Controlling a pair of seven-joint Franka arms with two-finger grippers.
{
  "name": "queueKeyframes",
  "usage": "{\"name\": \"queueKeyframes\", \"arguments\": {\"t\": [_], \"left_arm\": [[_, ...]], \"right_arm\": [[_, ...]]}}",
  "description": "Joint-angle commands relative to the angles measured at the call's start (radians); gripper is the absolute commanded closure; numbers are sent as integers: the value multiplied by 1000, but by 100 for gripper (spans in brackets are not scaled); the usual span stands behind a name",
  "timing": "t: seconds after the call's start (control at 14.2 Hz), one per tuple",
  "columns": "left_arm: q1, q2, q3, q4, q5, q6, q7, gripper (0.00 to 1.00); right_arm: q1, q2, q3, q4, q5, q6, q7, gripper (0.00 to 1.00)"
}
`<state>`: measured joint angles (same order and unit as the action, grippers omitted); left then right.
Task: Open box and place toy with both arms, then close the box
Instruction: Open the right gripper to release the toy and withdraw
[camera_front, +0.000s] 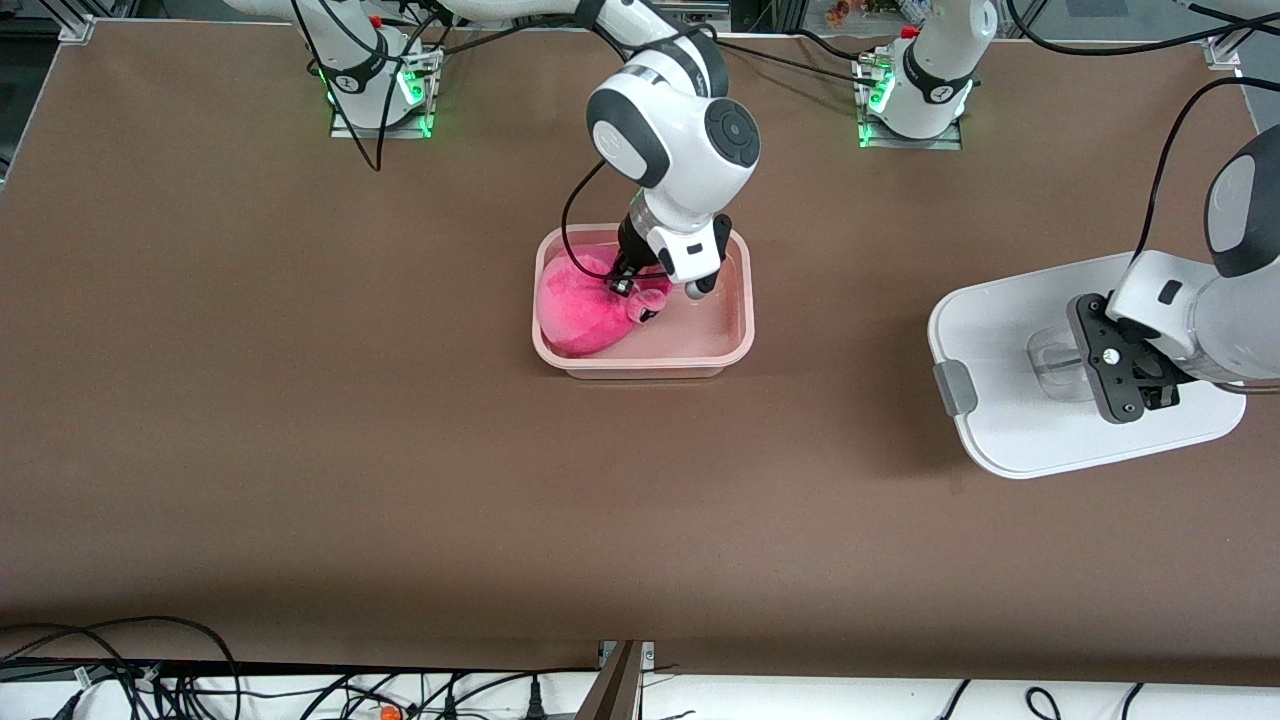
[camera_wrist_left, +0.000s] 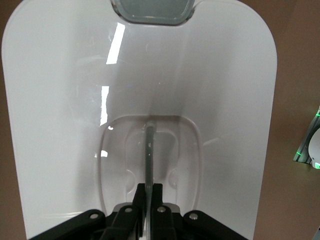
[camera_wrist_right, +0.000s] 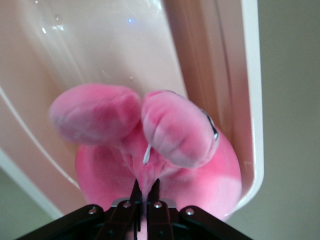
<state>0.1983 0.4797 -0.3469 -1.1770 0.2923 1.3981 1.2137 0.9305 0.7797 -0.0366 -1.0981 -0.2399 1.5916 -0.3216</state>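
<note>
The box's pink tub stands open at mid-table. The hot-pink toy hangs over it, at the tub's end toward the right arm. My right gripper reaches down over the tub and is shut on a fold of the toy's plush, with the right gripper just under its two ears. The white lid is off the tub, over the table's left-arm end, casting a shadow beneath. My left gripper is shut on the lid's clear handle; the left gripper pinches its thin web.
A grey clip sticks out of the lid's edge toward the tub. Both arm bases stand along the table's edge farthest from the front camera. Cables lie off the table's nearest edge. Bare brown tabletop surrounds the tub.
</note>
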Motion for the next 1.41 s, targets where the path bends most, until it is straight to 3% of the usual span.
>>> {"name": "queueKeyframes", "arguments": {"t": [0.0, 0.21, 0.28, 0.78, 1.06, 1.2, 1.34], "left_arm": [[-3, 0, 0, 16, 5, -11, 24, 100], [-3, 0, 2, 16, 2, -11, 24, 100], [-3, 0, 2, 16, 2, -13, 24, 100], [-2, -1, 0, 8, -1, -14, 67, 100], [-62, 0, -1, 8, -7, -11, 145, 100], [-118, 2, -1, -3, -65, -7, 136, 100], [-198, 17, 0, -3, -114, 1, 84, 100]], "right_arm": [[5, 48, -11, 43, -18, 37, 18, 100], [4, 79, -9, 43, -18, 111, 74, 97], [4, 81, -9, 41, -16, 131, 85, 1], [-39, 35, -20, 46, 14, 248, 331, 0], [-336, -107, -9, 44, 209, 237, 337, 0], [-395, -195, -25, 24, 234, 155, 349, 0], [-426, -253, -107, -8, 269, 91, 352, 0]]}}
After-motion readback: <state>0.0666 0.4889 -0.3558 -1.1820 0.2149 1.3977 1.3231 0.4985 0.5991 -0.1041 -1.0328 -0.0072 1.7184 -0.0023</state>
